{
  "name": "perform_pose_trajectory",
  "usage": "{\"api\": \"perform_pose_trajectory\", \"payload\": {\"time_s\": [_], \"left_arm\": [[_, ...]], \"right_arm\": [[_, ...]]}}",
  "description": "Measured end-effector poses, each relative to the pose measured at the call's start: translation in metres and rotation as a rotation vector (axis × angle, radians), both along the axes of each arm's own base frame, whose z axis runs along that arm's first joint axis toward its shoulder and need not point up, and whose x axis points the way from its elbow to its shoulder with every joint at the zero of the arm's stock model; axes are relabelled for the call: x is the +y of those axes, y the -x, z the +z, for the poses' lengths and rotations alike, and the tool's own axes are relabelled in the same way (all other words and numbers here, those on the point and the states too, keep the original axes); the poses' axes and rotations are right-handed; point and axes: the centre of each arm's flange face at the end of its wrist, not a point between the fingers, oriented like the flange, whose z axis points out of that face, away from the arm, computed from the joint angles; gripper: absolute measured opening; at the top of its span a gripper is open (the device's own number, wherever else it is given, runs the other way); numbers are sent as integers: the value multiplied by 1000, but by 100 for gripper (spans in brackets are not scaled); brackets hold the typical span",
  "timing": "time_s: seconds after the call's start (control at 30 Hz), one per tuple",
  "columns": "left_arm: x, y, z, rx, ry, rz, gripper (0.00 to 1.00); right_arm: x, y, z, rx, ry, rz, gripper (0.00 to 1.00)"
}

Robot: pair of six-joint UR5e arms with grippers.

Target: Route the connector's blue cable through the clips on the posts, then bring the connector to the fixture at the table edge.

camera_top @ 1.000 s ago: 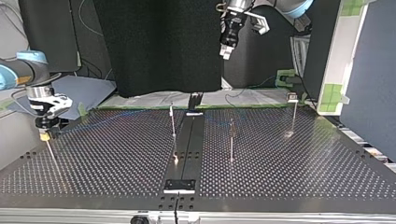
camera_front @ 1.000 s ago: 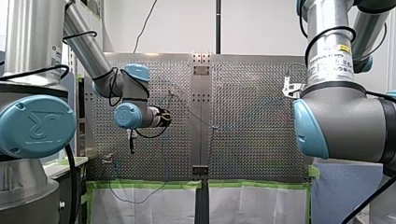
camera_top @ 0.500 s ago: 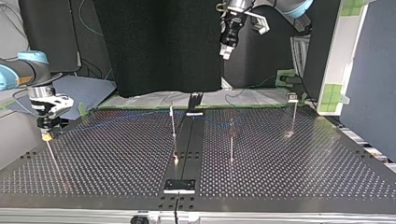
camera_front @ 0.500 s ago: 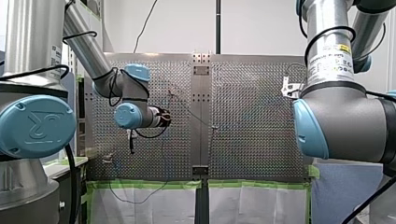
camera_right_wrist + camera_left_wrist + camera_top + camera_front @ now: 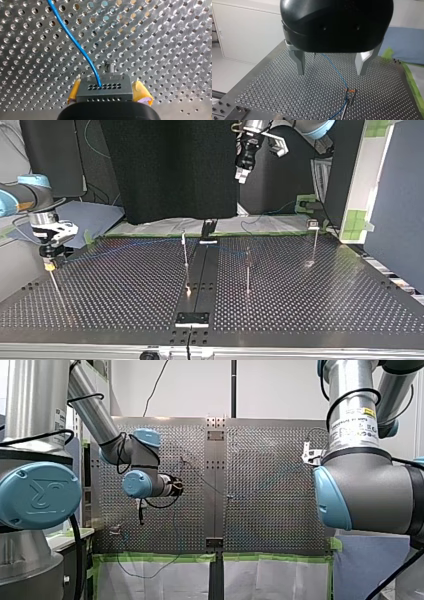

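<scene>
In the right wrist view my right gripper [image 5: 109, 90] is shut on the grey connector [image 5: 103, 88], which sits between its yellow pads [image 5: 143, 93]. The blue cable [image 5: 75, 42] runs out of the connector and away over the perforated table. A thin post [image 5: 109, 67] stands just ahead of the connector. In the top view this gripper [image 5: 49, 264] hangs over the leftmost post [image 5: 56, 287]. My left gripper [image 5: 331, 71] is open and empty, high above the table [image 5: 241, 175]. Below it the cable [image 5: 335, 71] passes an orange-clipped post [image 5: 350, 91].
Three more thin posts [image 5: 185, 251] [image 5: 248, 270] [image 5: 314, 242] stand across the table in the top view. A dark centre rail [image 5: 201, 270] ends in a plate [image 5: 192, 318] at the near edge. Another fixture [image 5: 208, 231] sits at the far edge.
My right gripper has shifted only very slightly with the connector. The left arm has not moved.
</scene>
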Motion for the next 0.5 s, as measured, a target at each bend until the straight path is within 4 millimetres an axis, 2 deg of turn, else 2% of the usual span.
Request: {"api": "perform_pose_trajectory", "payload": {"time_s": [0.5], "left_arm": [[0, 0, 0, 0, 0, -1, 99]], "right_arm": [[0, 2, 0, -1, -3, 8, 73]]}}
